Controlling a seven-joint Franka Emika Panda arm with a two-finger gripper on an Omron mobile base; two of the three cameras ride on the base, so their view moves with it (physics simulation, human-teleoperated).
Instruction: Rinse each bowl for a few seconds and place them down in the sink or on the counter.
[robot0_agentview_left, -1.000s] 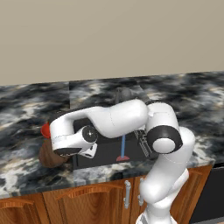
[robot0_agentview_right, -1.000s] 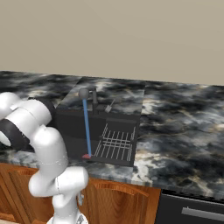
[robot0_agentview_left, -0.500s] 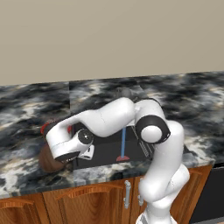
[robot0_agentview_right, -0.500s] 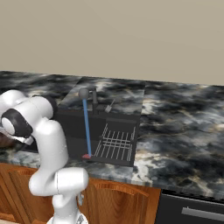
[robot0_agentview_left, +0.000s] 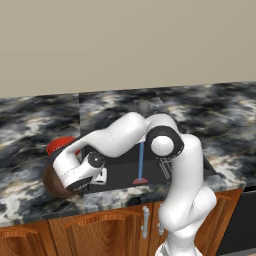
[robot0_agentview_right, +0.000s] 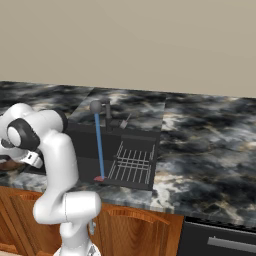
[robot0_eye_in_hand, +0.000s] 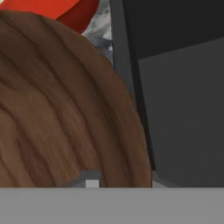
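Note:
The dark brown wood-grain bowl (robot0_agentview_left: 51, 183) rests on the counter (robot0_agentview_left: 30, 125) just left of the sink (robot0_agentview_left: 122, 167), and its inside looms large in the hand view (robot0_eye_in_hand: 57, 113). The glossy red bowl (robot0_agentview_left: 59, 145) sits right behind it, and its edge (robot0_eye_in_hand: 57, 9) peeks over the brown bowl's rim. My gripper (robot0_agentview_left: 70, 186) hangs low, right over the brown bowl near its sink-side rim. Only a small grey tip (robot0_eye_in_hand: 91, 181) of the gripper shows against the wood, so the jaw gap is hidden. A sliver of the brown bowl (robot0_agentview_right: 6, 164) sits beside my arm.
The grey faucet (robot0_agentview_left: 143, 108) pours a thin blue stream (robot0_agentview_left: 141, 162) into the charcoal basin (robot0_agentview_right: 85, 150). A wire rack (robot0_agentview_right: 132, 165) fills the sink's right half. Marbled counter (robot0_agentview_right: 205, 150) stretches to the right. Wooden cabinets (robot0_agentview_left: 100, 225) stand below.
My arm has swung further left and down, bringing the hand from above the sink's left edge onto the brown bowl. The brown bowl has shifted a little toward the counter's front edge; the red bowl, water stream and base stay put.

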